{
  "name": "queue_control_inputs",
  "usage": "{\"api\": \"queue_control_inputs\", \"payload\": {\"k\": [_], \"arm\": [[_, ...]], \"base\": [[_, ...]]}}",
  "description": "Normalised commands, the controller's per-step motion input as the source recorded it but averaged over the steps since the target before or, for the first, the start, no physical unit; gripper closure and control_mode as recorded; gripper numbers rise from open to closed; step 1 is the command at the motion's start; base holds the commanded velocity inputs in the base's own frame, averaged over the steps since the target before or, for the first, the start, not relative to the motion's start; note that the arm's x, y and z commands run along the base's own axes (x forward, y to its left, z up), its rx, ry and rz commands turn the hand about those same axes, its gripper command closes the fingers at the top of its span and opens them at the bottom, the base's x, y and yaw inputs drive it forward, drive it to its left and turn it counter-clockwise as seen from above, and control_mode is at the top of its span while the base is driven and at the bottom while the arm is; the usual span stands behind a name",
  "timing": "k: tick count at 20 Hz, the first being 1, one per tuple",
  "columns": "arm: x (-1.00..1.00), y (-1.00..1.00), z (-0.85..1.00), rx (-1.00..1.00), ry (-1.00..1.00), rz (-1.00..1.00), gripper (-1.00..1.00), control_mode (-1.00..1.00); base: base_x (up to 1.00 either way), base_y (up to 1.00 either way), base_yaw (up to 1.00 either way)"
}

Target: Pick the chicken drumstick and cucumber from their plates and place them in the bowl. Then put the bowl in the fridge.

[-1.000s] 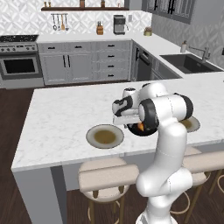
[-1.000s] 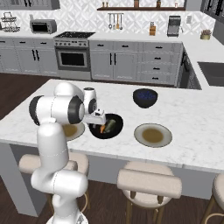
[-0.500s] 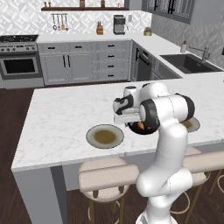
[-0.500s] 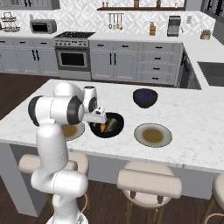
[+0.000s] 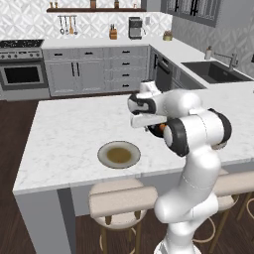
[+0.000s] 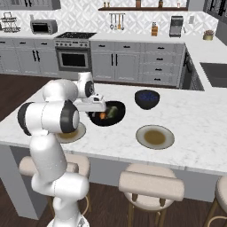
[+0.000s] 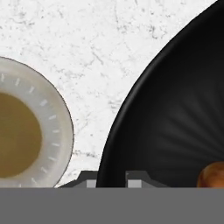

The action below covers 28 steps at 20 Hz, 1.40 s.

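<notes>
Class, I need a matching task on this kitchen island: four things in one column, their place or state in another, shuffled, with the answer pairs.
Things:
1. black bowl
2. chicken drumstick
3. blue-speckled bowl
4. gripper

Places or states:
A. stands empty on the counter beyond the right-hand plate
B. shut on the bowl's rim
C. lies inside the black bowl beside the cucumber
D. is held above the marble between the two plates, holding food

Pairs: 1-D, 2-C, 3-A, 4-B
</notes>
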Motion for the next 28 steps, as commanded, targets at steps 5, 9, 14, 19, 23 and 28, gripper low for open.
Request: {"api": "queue_control_inputs", "payload": {"k": [5, 9, 14, 19, 23, 28], "arm": [[-0.55, -0.1, 0.95, -0.01, 0.01, 0.38, 1.0, -1.0], [-0.66, -0.14, 0.8, 0.0, 0.01, 0.6, 1.0, -1.0], [-0.74, 0.0, 0.57, 0.06, 0.06, 0.68, 1.0, -1.0], [-0.88, 0.0, 0.4, 0.03, 0.12, 0.71, 1.0, -1.0], [-0.76, -0.11, 0.14, 0.02, 0.08, 0.69, 1.0, -1.0], [-0.57, -0.31, 0.05, 0.16, 0.02, 0.61, 1.0, -1.0]], "base": [[0.0, 0.0, 0.0], [0.0, 0.0, 0.0], [0.0, 0.0, 0.0], [0.0, 0.0, 0.0], [0.0, 0.0, 0.0], [0.0, 0.0, 0.0]]}}
